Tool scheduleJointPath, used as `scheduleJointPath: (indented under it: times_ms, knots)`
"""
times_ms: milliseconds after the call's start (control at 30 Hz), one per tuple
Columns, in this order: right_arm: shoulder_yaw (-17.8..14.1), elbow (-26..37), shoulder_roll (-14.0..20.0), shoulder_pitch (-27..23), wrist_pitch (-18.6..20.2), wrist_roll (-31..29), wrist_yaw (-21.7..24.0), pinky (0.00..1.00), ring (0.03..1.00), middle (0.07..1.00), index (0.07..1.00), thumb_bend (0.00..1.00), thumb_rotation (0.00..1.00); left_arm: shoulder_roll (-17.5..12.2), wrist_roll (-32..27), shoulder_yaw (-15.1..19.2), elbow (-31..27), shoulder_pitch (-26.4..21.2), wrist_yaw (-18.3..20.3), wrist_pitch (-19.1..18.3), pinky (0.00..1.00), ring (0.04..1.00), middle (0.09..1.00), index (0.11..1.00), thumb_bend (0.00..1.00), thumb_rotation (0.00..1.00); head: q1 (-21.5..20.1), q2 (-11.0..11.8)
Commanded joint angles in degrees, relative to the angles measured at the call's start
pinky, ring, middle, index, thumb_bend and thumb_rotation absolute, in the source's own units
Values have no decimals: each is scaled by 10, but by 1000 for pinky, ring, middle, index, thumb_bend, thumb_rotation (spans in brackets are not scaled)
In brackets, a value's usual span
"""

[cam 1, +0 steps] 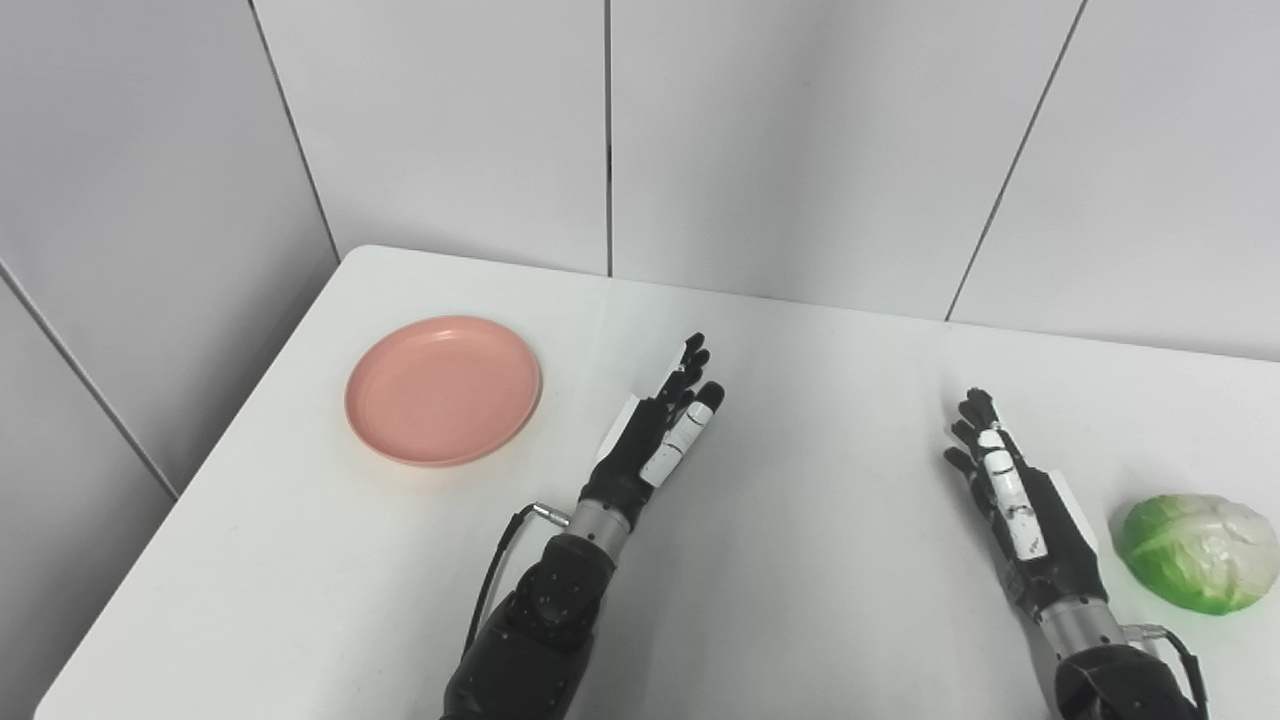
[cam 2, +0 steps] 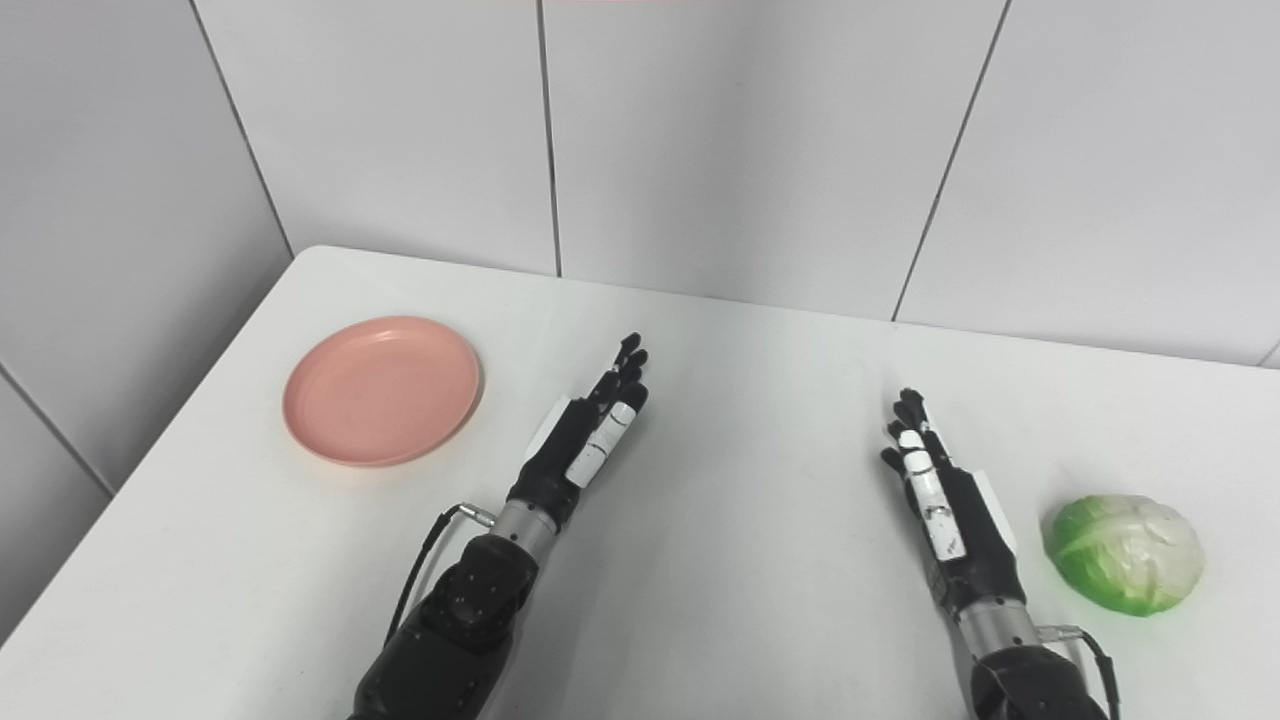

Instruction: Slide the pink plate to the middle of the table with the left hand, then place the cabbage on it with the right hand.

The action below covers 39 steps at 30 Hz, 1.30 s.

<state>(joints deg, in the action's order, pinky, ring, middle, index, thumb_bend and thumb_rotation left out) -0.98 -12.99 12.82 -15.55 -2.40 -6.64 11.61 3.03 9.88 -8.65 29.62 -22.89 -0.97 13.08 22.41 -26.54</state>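
A round pink plate (cam 1: 443,389) lies empty on the white table (cam 1: 800,400), toward its left side. A green and white cabbage (cam 1: 1199,551) sits near the table's right side. My left hand (cam 1: 660,430) is open and empty, fingers stretched forward, to the right of the plate and apart from it. My right hand (cam 1: 1010,485) is open and empty too, fingers stretched forward, just left of the cabbage without touching it. Both hands also show in the right eye view, the left hand (cam 2: 590,430) and the right hand (cam 2: 940,500).
Grey tiled walls (cam 1: 700,130) stand behind the table and along its left side. The table's left edge (cam 1: 200,480) runs close to the plate.
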Motion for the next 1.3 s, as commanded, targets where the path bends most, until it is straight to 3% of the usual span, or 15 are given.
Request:
scheduleJointPath:
  times_ms: [0, 300, 467, 633, 933, 1133, 1267]
  knots:
    - [1, 8, 2, -8, 21, 3, 1, 1000, 1000, 1000, 1000, 268, 1000, 7, -3, -5, 26, 20, 4, 3, 977, 990, 996, 992, 735, 1000, -1, -1]
    - [3, -5, 2, -13, 10, 16, -2, 1000, 998, 1000, 1000, 254, 1000, 6, -35, 2, -23, 25, 40, -41, 998, 1000, 1000, 1000, 753, 1000, -3, 1]
    - [6, -6, 2, -15, 12, 25, -4, 1000, 993, 1000, 1000, 252, 1000, 6, -60, -2, -94, 34, 60, -77, 996, 1000, 999, 998, 803, 1000, -4, 5]
    - [6, -11, 0, -18, 6, 26, -3, 1000, 995, 1000, 1000, 237, 1000, 5, -64, -3, -183, 43, 63, -117, 930, 965, 972, 970, 790, 1000, -5, 9]
    - [5, -17, 0, -20, 4, 24, -3, 1000, 997, 1000, 1000, 247, 1000, -3, -86, 8, -315, 50, 79, -182, 956, 972, 984, 996, 823, 1000, -4, 11]
    - [4, -14, 0, -19, 8, 25, -5, 1000, 995, 1000, 1000, 254, 1000, -15, -110, 28, -387, 42, 88, -219, 943, 959, 979, 980, 807, 1000, -1, 11]
    - [6, -18, 5, -20, 6, 30, -4, 1000, 996, 1000, 1000, 251, 1000, -23, -131, 47, -419, 35, 90, -224, 934, 946, 969, 965, 797, 1000, 2, 11]
